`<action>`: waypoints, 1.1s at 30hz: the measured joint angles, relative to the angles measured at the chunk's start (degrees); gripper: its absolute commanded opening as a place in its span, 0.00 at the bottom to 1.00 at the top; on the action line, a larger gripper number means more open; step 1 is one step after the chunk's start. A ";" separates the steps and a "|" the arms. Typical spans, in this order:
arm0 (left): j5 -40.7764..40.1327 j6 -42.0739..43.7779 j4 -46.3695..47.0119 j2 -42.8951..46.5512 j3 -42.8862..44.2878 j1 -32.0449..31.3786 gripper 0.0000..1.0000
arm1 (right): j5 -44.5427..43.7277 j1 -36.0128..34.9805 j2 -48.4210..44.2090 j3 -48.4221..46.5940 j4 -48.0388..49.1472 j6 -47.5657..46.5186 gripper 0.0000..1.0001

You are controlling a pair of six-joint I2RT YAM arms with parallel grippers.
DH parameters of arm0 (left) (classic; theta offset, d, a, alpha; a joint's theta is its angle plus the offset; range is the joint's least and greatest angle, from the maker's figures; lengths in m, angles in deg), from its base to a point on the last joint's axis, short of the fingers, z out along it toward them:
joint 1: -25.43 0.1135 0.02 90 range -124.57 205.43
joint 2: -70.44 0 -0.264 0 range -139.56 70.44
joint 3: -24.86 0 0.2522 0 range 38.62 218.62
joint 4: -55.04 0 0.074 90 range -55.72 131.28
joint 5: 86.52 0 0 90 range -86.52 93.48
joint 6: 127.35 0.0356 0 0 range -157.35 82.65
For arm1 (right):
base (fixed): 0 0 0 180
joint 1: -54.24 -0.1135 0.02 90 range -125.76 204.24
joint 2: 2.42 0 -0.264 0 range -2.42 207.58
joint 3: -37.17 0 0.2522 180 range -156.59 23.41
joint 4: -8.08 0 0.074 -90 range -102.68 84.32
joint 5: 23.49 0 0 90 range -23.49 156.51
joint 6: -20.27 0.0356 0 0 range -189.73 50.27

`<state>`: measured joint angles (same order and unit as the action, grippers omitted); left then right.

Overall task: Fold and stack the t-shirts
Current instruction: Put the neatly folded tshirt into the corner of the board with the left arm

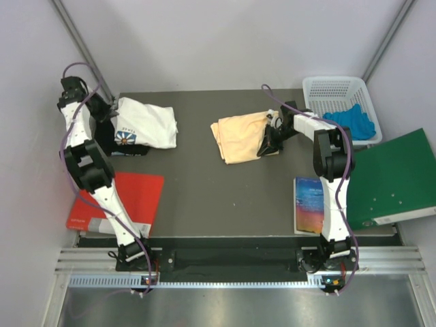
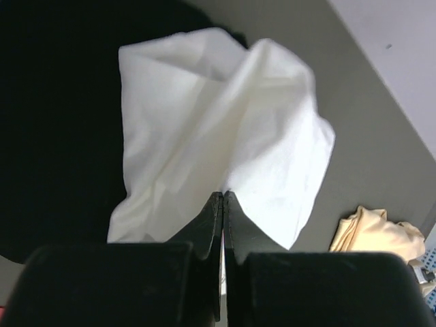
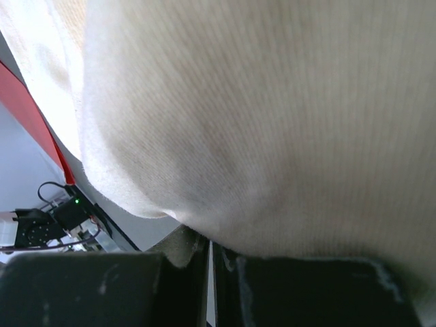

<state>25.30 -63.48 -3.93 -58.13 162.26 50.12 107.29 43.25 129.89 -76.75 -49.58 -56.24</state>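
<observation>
The left claw (image 2: pixel 223 196) is pressed together, pinching the near edge of the white t-shirt (image 2: pixel 225 129), which bunches up just ahead of its tips. The right claw (image 3: pixel 208 245) is closed too, nipping the peach-yellow t-shirt (image 3: pixel 272 122) that drapes over it. The white shirt is held up over the bench (image 1: pixel 204 191) and the peach-yellow one lies on it, well apart.
</observation>
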 measured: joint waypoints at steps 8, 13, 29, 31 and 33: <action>-0.74 -0.76 -0.24 0.02 6.03 1.75 0.00 | 0.74 0.13 -0.02 0.81 0.98 0.07 0.00; 0.83 -0.33 -0.66 -0.02 6.03 3.08 0.33 | 1.36 0.31 -0.02 1.16 1.46 0.11 0.00; 4.02 4.07 0.42 1.05 -8.31 3.15 0.99 | 1.36 0.31 -0.02 1.11 1.42 0.17 0.00; 3.67 4.55 1.14 2.27 -12.17 3.15 0.99 | 1.38 0.31 -0.02 1.11 1.46 0.24 0.00; 3.61 4.85 1.16 2.73 -14.71 3.15 0.99 | 1.36 0.31 -0.02 1.14 1.46 0.39 0.00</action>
<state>28.91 -58.63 -2.77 -55.40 147.55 53.27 108.64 43.56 129.87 -75.61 -48.12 -55.84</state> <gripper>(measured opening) 0.987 0.004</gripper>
